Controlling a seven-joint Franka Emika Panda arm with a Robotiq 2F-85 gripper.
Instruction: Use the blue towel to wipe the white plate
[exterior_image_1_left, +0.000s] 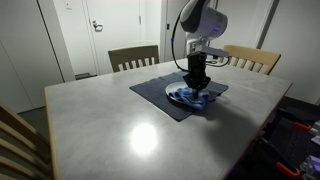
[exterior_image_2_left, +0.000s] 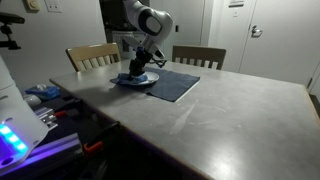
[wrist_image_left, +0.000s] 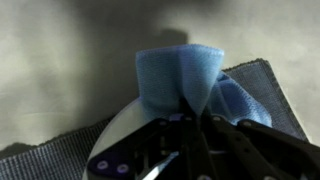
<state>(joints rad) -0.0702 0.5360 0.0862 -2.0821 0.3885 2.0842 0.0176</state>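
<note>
Because the pincer (wrist_image_left: 190, 118) is gripping the blue towel (wrist_image_left: 175, 75) by a bunched fold only, the cloth is at risk of slipping free once it is being dragged under pressure. Pressing too hard is likewise risking that the white plate (wrist_image_left: 125, 135) slides on the dark placemat (wrist_image_left: 265, 85), or that the metal fingertips, rather than the cloth, scrape the glaze. The pincer is standing fully closed, its jaws clamping the towel, which is bulging out beyond the fingertips in the wrist view. In an exterior view the towel (exterior_image_1_left: 195, 98) is resting on the plate, directly beneath the downward-pointing pincer. The plate is lying on the placemat, which is lying flat on the grey table (exterior_image_1_left: 110, 135), near the far edge where two wooden chairs (exterior_image_1_left: 133, 57) are standing.
</note>
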